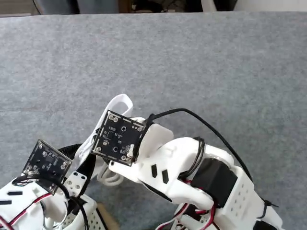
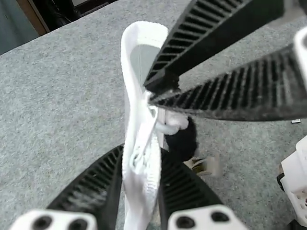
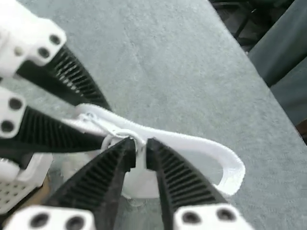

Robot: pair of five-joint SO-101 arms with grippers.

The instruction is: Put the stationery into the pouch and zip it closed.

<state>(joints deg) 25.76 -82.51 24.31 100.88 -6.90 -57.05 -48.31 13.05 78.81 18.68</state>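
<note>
Left wrist view: left gripper (image 2: 141, 160) clamps one end of the white pouch (image 2: 139, 48), held edge-up over the table (image 1: 216, 62); right gripper (image 3: 139, 146) pinches the zip pull (image 3: 120, 135) just beyond. The pouch's long axis, mouth apparently unzipped, extends away from both grippers.

Your bench (image 1: 216, 62) wears a grey, felt-like cover that runs unbroken from the middle of the high view out to 12, 3 and 9 o'clock, and its far edge lies at 12 o'clock. Toward 7 o'clock the white pouch (image 1: 121, 103) stands on edge over the cover; you cannot tell whether it touches. A small pale object (image 2: 204, 165), too blurred to name, lies on the cover just beside the pouch. At 6 o'clock a tan patch (image 1: 109, 221) shows.
</note>
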